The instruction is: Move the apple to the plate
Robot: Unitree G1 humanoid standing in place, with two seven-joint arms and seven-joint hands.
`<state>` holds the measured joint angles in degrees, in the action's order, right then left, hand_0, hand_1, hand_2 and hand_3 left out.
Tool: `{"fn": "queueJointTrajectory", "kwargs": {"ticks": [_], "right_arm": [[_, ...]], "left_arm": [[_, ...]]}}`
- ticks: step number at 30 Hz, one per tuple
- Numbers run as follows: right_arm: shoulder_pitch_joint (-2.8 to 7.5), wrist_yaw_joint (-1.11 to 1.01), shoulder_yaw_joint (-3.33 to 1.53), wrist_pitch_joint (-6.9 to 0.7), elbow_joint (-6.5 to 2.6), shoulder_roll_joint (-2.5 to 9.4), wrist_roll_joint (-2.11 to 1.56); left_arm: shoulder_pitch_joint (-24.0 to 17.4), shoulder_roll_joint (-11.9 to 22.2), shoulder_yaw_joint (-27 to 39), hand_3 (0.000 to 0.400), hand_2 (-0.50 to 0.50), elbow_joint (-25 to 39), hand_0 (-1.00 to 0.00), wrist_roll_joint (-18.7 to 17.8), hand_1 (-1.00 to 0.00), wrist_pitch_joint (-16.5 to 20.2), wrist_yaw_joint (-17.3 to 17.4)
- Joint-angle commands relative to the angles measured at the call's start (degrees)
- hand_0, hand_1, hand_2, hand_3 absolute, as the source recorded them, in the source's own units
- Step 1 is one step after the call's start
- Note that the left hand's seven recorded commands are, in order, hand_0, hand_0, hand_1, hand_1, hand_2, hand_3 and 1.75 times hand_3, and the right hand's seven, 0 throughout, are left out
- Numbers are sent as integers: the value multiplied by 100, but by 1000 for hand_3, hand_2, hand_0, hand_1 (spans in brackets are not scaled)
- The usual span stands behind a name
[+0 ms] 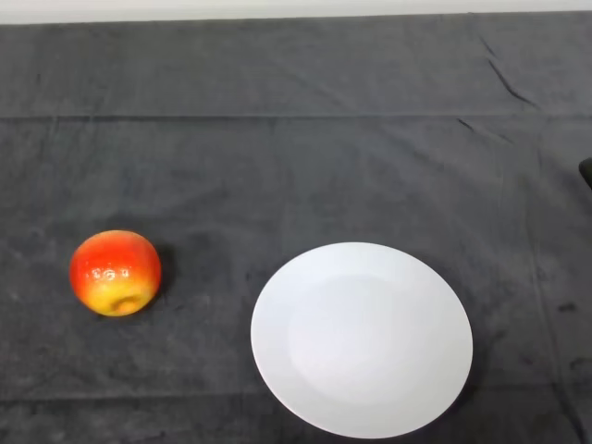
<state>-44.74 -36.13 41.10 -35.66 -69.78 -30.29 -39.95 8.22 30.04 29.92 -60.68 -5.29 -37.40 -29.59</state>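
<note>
Head view, apple (115, 273) on cloth (296, 139), well left of plate (362, 339)

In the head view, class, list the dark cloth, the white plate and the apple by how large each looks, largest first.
1. Dark cloth, covering nearly the whole view.
2. White plate, far smaller than the cloth.
3. Apple, clearly the smallest.
No two look alike in size.
</note>
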Motion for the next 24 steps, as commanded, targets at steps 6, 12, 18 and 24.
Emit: {"fn": "queueJointTrajectory", "kwargs": {"ticks": [6,12,18,24], "right_arm": [[-33,-18,71,-1,-39,-199,4],[-30,-16,71,0,-34,-197,4],[-28,-13,71,1,-28,-194,5],[-24,-10,71,2,-20,-190,5]], "left_arm": [[-5,209,-161,0,0,546,0,48,0,167,-146],[-84,171,-184,0,0,794,0,53,0,245,-148],[-172,143,-201,0,0,1089,0,48,0,384,-138],[-256,51,-270,0,0,1579,0,98,0,670,-219]]}}
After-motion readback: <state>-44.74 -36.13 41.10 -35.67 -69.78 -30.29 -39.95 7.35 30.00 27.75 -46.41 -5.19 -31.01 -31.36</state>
